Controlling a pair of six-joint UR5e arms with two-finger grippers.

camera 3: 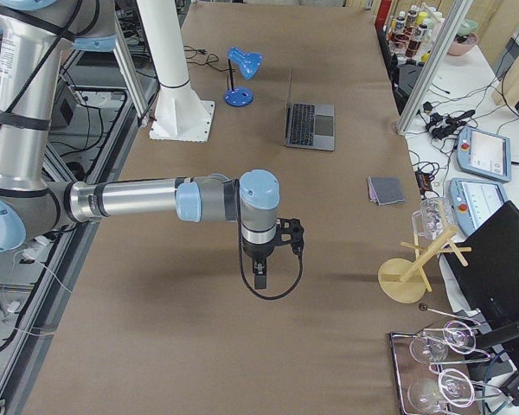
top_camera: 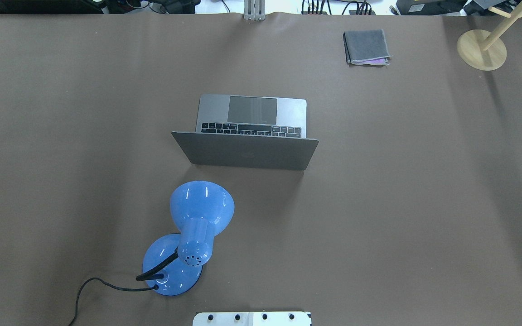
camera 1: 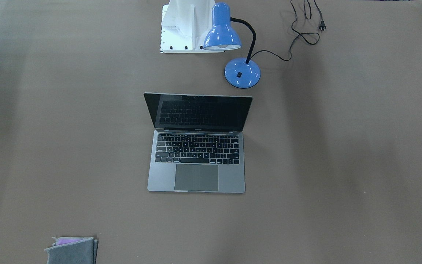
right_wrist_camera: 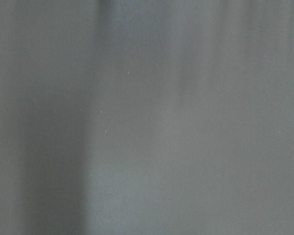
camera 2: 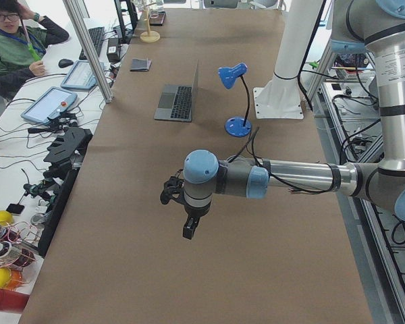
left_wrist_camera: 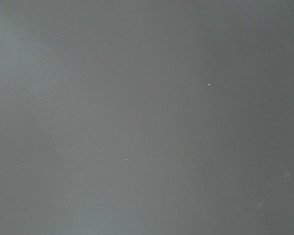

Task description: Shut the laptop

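Note:
The laptop (camera 1: 196, 176) stands open in the middle of the brown table, with its black screen upright and its keys and trackpad showing. In the overhead view its grey lid (top_camera: 249, 155) faces the robot. It also shows in the exterior left view (camera 2: 179, 101) and the exterior right view (camera 3: 310, 124). My left gripper (camera 2: 189, 229) hangs over bare table far from the laptop, and only the exterior left view shows it. My right gripper (camera 3: 259, 278) likewise shows only in the exterior right view. I cannot tell whether either is open or shut. Both wrist views show only bare table.
A blue desk lamp (camera 1: 229, 36) (top_camera: 197, 226) with a loose black cord (camera 1: 302, 29) stands between the laptop and the white robot base (camera 1: 181, 25). A folded grey cloth (top_camera: 366, 46) and a wooden stand (top_camera: 482, 47) sit at the far side.

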